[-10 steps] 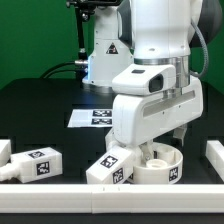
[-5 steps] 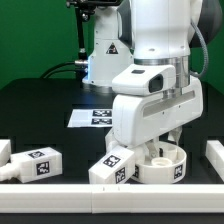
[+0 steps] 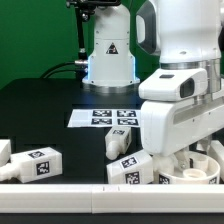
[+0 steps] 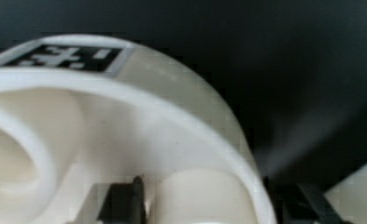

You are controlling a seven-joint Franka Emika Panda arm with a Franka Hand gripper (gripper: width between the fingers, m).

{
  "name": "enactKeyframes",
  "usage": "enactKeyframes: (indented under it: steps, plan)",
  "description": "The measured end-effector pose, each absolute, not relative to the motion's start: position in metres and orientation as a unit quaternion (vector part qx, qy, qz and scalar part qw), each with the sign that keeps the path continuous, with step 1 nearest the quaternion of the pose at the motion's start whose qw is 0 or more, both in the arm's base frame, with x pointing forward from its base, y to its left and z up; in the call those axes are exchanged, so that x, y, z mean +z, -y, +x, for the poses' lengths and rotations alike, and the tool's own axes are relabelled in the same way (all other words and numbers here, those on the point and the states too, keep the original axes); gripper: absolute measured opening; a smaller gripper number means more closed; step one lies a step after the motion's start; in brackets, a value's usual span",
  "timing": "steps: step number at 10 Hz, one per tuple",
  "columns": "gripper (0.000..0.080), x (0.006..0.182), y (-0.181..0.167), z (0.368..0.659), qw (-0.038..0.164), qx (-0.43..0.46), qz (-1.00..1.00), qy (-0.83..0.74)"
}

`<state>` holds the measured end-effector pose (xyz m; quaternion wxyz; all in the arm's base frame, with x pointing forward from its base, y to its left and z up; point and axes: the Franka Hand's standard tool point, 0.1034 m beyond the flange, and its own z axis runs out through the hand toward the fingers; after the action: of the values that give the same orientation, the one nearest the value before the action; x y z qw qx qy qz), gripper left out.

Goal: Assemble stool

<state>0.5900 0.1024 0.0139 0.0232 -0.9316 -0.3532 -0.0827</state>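
The white round seat disc [image 3: 204,168] sits at the front on the exterior view's right, tag on its wall. In the wrist view its curved rim [image 4: 153,110] with a tag fills the picture. My gripper [image 4: 212,205] is shut on the rim, one dark finger [image 4: 127,200] on each side of the wall. In the exterior view the gripper is mostly hidden behind the arm's white hand [image 3: 180,115]. One leg [image 3: 135,171] lies against the seat. Another leg [image 3: 120,143] lies just behind it. A third leg [image 3: 35,165] lies at the front left.
The marker board [image 3: 100,117] lies mid-table in front of the robot base [image 3: 108,55]. A white rail [image 3: 70,190] runs along the table's front edge. Another white part [image 3: 3,152] pokes in at the far left edge.
The arm has moved toward the exterior view's right, taking the seat disc with it. The leg beside the seat slid right too, and a leg behind it has come into view.
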Motion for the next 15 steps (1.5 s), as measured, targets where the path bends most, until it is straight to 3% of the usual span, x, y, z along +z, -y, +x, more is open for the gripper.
enactKeyframes:
  steps: [7, 8, 9, 10, 12, 13, 15]
  plan:
    - [0.0311, 0.012, -0.106, 0.591, 0.027, -0.078, -0.933, 0.349]
    - [0.0541, 0.012, -0.102, 0.592, 0.025, -0.078, -0.934, 0.348]
    - [0.0541, 0.013, -0.099, 0.592, 0.024, -0.078, -0.934, 0.347]
    - [0.0633, 0.025, -0.098, 0.592, 0.023, -0.071, -0.933, 0.351]
    - [0.0645, 0.063, -0.098, 0.595, 0.020, -0.065, -0.931, 0.358]
    - [0.0649, 0.074, -0.096, 0.599, 0.017, -0.070, -0.929, 0.363]
    - [0.0649, 0.075, -0.095, 0.599, 0.016, -0.071, -0.928, 0.365]
